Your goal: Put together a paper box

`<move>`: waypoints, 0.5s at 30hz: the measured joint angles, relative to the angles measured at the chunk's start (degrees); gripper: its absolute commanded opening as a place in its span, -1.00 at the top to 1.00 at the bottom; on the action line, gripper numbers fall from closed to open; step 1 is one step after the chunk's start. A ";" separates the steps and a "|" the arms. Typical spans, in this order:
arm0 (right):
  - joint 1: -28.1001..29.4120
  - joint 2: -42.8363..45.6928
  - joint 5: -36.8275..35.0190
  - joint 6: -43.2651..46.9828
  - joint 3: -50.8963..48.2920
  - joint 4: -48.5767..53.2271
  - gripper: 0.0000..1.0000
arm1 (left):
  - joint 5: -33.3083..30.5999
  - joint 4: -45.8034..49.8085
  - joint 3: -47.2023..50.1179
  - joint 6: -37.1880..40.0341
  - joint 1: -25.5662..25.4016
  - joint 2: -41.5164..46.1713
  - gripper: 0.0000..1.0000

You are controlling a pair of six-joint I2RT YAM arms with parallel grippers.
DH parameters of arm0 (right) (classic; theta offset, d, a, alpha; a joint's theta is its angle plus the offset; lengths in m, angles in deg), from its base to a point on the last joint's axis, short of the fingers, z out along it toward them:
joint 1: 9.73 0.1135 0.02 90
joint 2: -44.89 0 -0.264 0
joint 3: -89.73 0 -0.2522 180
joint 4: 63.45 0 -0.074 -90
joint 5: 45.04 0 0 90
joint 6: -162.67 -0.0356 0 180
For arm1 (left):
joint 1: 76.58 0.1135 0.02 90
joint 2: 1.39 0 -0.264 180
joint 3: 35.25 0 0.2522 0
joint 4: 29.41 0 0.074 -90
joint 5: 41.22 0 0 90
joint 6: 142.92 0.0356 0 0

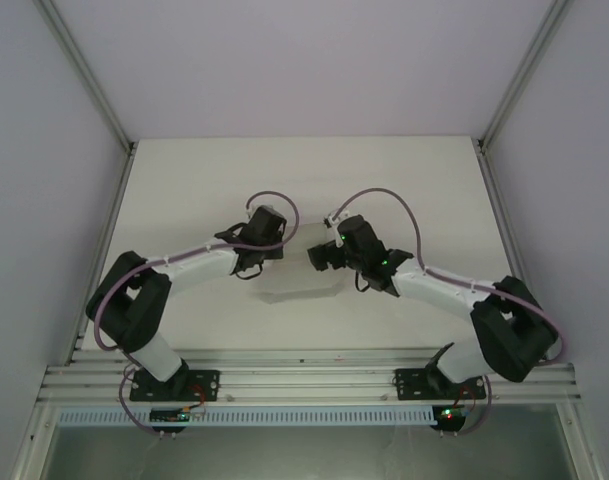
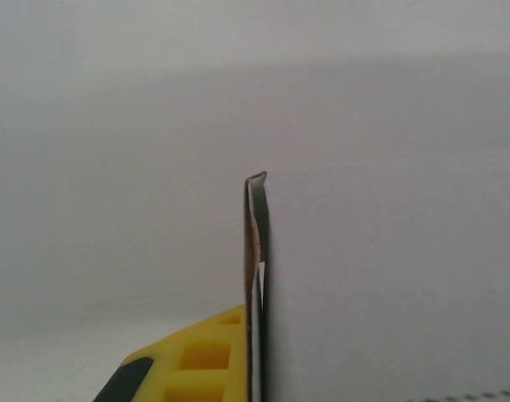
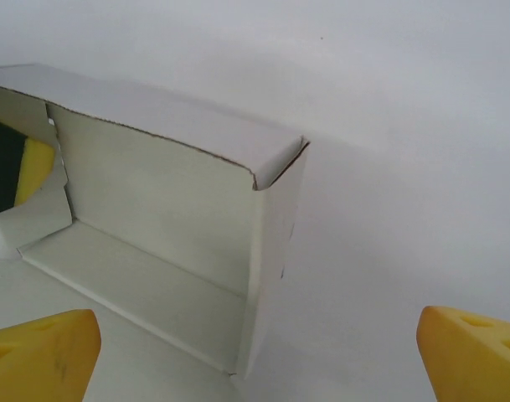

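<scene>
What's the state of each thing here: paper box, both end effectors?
paper box: partly folded, long wall and one end wall upright, other end flap loose, top open.
left end effector: shut on a wall of the paper box.
right end effector: open, fingers not touching the paper box.

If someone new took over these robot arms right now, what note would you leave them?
Left gripper: shut on one wall of the white card paper box.
Right gripper: open, empty, facing the box's inside.
Done: back wall and one end wall stand upright.
Left: the flap at the held end looks loose; tuck it, finish folding.
</scene>
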 measured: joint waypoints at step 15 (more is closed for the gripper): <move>-8.02 15.28 6.60 -3.30 -2.58 13.09 -0.97 | 12.31 22.12 -18.95 22.25 2.93 -7.56 1.00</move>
